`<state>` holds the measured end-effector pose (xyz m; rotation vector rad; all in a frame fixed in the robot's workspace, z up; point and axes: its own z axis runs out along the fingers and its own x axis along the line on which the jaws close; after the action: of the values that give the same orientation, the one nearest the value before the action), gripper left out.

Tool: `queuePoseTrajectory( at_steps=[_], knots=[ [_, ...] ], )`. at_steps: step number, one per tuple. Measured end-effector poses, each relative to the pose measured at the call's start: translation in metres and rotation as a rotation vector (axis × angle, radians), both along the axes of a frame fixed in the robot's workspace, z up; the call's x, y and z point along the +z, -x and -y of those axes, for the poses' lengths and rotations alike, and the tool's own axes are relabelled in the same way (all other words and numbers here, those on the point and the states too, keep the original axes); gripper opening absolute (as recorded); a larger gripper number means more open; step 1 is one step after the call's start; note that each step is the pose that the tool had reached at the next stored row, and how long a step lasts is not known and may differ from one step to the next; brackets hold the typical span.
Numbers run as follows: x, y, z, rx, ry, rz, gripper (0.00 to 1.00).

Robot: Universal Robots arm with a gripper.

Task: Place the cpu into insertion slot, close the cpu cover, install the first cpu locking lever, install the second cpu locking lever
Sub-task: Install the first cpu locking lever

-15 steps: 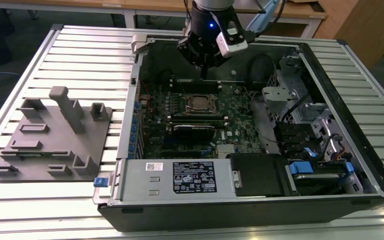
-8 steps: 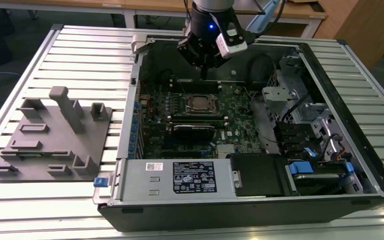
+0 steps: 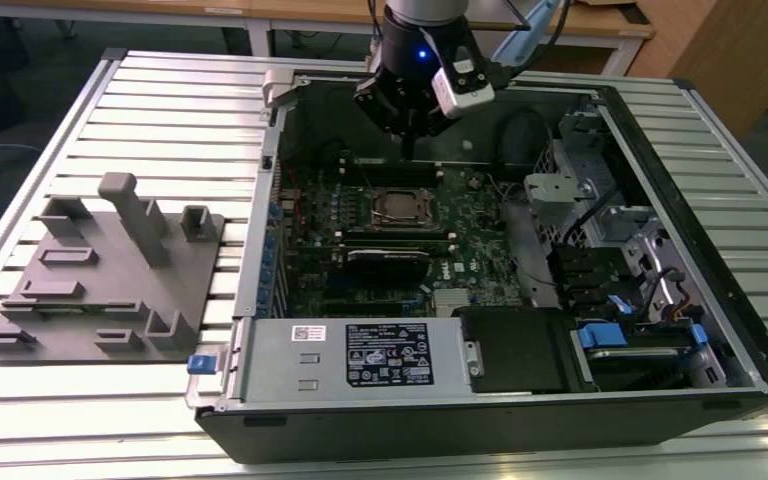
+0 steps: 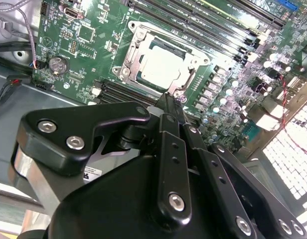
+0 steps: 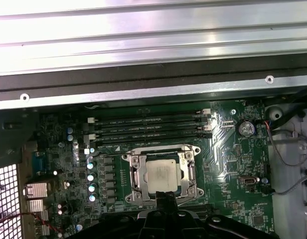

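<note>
Exterior view
Worktop: a slatted metal worktop [image 3: 157,100] carries an open computer case [image 3: 704,300]. A grey fixture block [image 3: 104,270] lies apart from the case at the exterior view's left.
Gripper: the gripper [image 3: 407,148] hangs inside the far part of the case, tips pointing down over the memory slots [image 3: 391,172].
Insertion slot: the insertion slot [image 3: 398,206] sits in the green motherboard [image 3: 478,230], just nearer than the memory slots and close under the gripper.
Power supply: a white-labelled power supply box [image 3: 384,352] lies along the near side of the case.

Second wrist view
Jaws: pressed together with nothing between them; their tip ends near one corner of the socket, above the board.
Cpu: the cpu [image 4: 161,67] lies flat in the insertion slot, its pale metal top facing up.
Cpu cover: the cpu cover [image 4: 135,46] lies flat around the chip, which shows through its square window.
Levers: whether they are latched cannot be told.
Coin battery: a round coin battery [image 4: 56,64] sits on the board, well apart from the socket.

First wrist view
Cpu: seated in the socket, framed by the silver cover, with the memory slots just beside it.
Gripper: its dark tip sits at the socket's edge, on the side by the memory slots partly hidden under the gripper.
</note>
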<state>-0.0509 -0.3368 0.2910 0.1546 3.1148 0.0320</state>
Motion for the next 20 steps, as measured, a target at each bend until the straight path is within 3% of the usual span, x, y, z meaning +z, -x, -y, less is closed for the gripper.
queuePoseTrajectory(
  at_steps=[20],
  knots=[
    [-0.0031, 0.0001, 0.0000, 0.000, -0.0009, -0.0001, 0.10]
  ],
)
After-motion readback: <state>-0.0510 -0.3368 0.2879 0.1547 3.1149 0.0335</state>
